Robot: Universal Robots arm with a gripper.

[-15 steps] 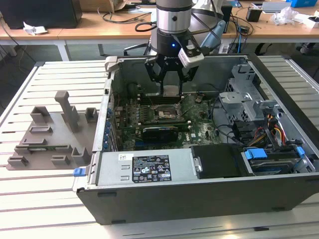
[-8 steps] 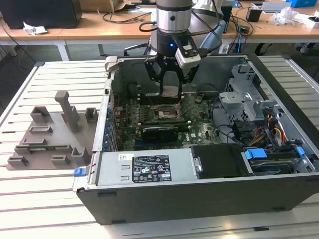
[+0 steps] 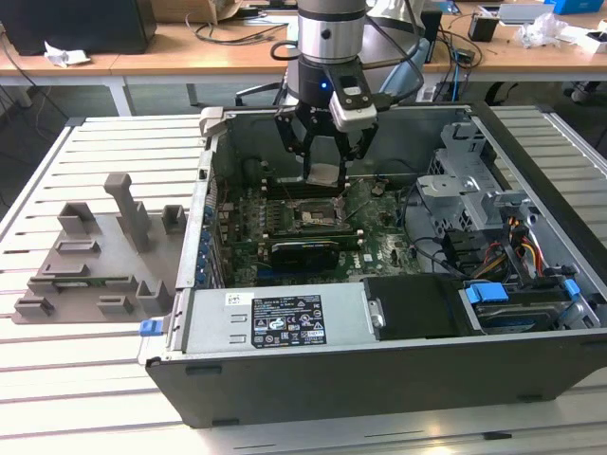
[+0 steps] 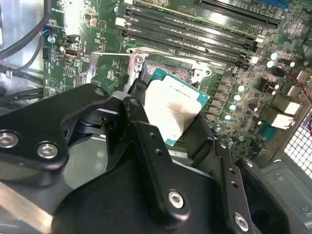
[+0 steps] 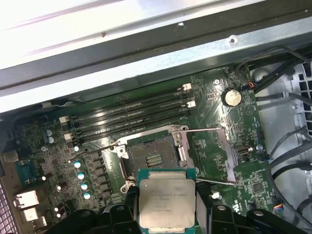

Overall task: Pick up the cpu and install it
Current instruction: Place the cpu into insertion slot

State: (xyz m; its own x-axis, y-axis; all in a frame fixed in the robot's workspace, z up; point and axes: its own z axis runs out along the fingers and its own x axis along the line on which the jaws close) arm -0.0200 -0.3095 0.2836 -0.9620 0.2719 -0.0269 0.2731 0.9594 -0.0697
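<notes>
Gripper (image 3: 324, 172) clenched on cpu (image 5: 167, 204).
cpu hangs just over open socket (image 5: 152, 157) on motherboard (image 5: 214, 146) inside computer case (image 3: 379, 379), not seated.

An open computer case (image 3: 379, 389) lies on a slatted desk (image 3: 85, 379). It holds a power supply (image 3: 285, 320), a green motherboard (image 3: 384, 251) with memory slots (image 5: 131, 114) and coin battery (image 5: 232, 97), and blue-tabbed drive bays (image 3: 512, 301). A grey fixture tray (image 3: 95, 261) sits beside the case, at the exterior view's left.

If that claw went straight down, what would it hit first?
Probably the open socket, or its frame; the cpu in the gripper would touch first. Depth is unclear.
</notes>
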